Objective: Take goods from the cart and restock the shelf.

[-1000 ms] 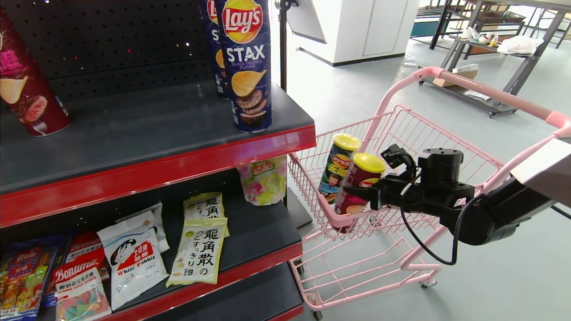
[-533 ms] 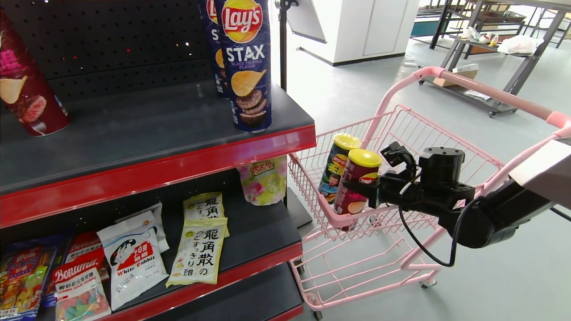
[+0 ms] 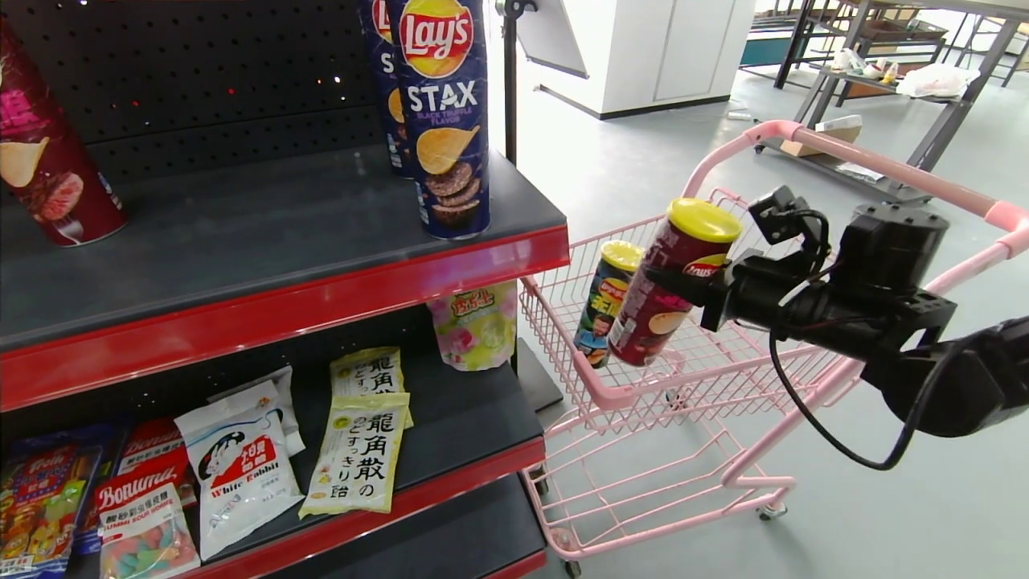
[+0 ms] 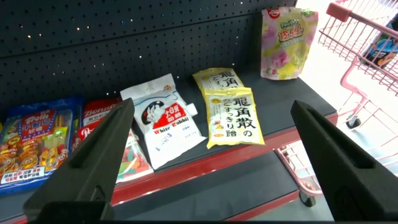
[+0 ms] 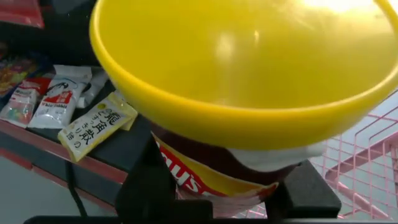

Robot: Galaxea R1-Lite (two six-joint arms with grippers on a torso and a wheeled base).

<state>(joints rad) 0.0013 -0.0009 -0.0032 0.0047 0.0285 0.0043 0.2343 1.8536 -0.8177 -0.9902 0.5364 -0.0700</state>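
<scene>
The right end effector is clenching the maroon chip can just under its yellow lid, holding it tilted above the cart rim, likely so its base is clearing the wire. The left end effector is hanging released before the lower shelf.

The held maroon can partly hides the green can in the cart.
</scene>
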